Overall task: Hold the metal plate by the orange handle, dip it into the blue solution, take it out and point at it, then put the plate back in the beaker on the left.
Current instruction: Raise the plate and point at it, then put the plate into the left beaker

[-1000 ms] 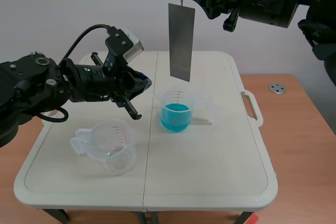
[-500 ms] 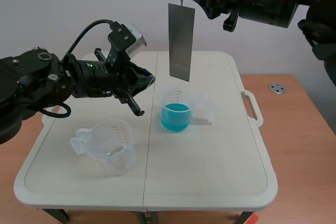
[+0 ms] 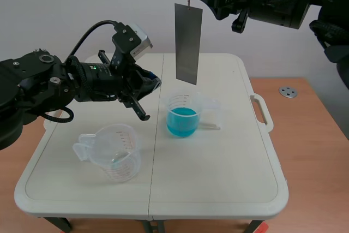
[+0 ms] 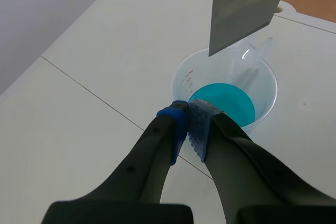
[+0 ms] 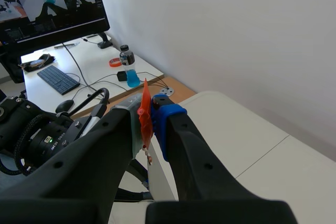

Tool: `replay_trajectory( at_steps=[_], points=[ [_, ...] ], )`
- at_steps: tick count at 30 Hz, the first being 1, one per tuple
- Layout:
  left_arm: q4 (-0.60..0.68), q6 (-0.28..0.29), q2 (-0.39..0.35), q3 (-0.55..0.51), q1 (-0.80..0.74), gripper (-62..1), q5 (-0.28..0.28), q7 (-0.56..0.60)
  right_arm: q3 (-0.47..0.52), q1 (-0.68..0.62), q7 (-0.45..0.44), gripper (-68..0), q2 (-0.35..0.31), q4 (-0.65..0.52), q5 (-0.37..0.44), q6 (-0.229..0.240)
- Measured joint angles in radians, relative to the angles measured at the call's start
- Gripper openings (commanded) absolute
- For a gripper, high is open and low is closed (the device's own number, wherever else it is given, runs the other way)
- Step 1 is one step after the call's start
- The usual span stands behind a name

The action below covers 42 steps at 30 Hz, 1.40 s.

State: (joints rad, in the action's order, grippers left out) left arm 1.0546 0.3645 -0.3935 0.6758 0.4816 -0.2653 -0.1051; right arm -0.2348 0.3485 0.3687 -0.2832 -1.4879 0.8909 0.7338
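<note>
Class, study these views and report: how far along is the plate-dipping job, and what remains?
Done: right end effector grips the orange handle; metal plate hangs clear above the blue solution; dip itself unconfirmed. In hand: shut left end effector points towards it. Left: returning it to the empty beaker.

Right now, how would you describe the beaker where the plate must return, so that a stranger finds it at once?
On the white table stand two clear beakers. The left beaker sits nearer the front edge. It is empty; the other beaker holds blue liquid.
</note>
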Motion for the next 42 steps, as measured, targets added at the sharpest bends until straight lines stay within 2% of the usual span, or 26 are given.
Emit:
replay_trajectory(
  at_steps=[9,11,15,18,25,29,32,36,42],
  points=[
    [0.0,-0.003,-0.001,0.0,0.0,-58.2,0.0,0.001,0.0,0.0,0.0,-66.0,0.0,0.0,0.0,0.0],
    [0.001,-0.032,-0.01,0.0,-0.002,-58.2,-0.002,0.01,0.0,0.0,0.0,-66.0,0.0,0.0,0.0,0.0],
    [0.018,-0.065,-0.084,-0.011,-0.016,-58.2,-0.031,0.028,0.0,0.0,0.0,-66.0,0.0,0.0,0.0,0.0],
    [0.067,-0.08,-0.18,-0.084,-0.081,-58.2,-0.044,0.064,0.0,0.0,0.0,-66.0,0.0,0.0,0.0,0.0],
    [0.206,-0.159,-0.452,-0.316,-0.364,-58.2,-0.127,0.104,0.0,0.0,0.0,-66.0,0.0,0.0,0.0,0.0],
    [0.217,-0.23,-0.547,-0.479,-0.59,-58.2,-0.167,0.106,0.0,0.0,0.0,-66.0,0.0,0.0,0.0,0.0],
    [0.213,-0.277,-0.586,-0.6,-0.771,-58.2,-0.166,0.106,0.0,0.0,-0.001,-66.0,0.0,0.0,0.0,0.0],
    [0.208,-0.332,-0.592,-0.73,-0.999,-58.2,-0.166,0.106,-0.002,0.002,-0.001,-66.0,0.0,0.0,0.001,0.0],
    [0.204,-0.335,-0.579,-0.772,-1.262,-58.2,-0.166,0.116,-0.059,0.029,-0.01,-66.0,0.0,0.0,0.019,0.0]
  ],
)
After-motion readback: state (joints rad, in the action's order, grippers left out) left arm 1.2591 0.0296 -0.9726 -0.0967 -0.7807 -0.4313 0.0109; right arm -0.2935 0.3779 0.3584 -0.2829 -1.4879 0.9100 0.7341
